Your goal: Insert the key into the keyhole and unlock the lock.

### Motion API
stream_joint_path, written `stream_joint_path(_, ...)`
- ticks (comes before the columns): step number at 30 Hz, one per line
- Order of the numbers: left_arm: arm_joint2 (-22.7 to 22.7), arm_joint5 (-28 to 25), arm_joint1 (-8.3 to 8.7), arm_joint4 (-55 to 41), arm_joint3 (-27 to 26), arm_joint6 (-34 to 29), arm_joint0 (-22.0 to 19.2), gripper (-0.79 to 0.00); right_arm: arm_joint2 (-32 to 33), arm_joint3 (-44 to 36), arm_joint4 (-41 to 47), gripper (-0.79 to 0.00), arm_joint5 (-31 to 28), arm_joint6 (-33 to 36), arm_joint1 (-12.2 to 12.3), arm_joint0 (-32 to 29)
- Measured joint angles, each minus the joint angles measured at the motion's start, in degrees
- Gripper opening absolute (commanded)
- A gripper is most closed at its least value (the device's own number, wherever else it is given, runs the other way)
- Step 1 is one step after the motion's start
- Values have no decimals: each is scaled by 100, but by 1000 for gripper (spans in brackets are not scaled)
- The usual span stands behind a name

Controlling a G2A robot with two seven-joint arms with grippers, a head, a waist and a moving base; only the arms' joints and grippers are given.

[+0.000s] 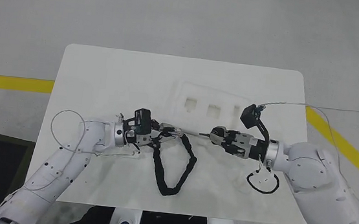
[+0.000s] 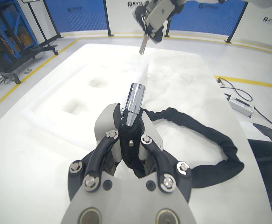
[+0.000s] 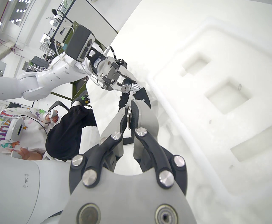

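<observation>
Chrome lock cylinder, black-sleeved chain trailing on white counter, pinched in left tool. Right tool pinches key, tip short of keyhole.

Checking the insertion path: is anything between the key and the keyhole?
Nothing visible. The key in the right claw points toward the lock cylinder held in the left claw, with open air between them. The black chain trails off to the side of that line.
</observation>
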Motion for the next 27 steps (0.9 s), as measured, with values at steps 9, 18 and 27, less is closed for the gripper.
stream_joint_path(9,157,134,18,727,326,1588,-90,-785,-239,-310,7,-785,-182,93,-25,92)
stream_joint_path(18,404,660,8,1417,680,2865,-282,-785,-377,-577,-108,-785,-218,97,-38,131)
stream_joint_path(27,575,766,-31,1466,890,3190,-444,-785,-464,-994,-730,-785,442,-184,-63,62)
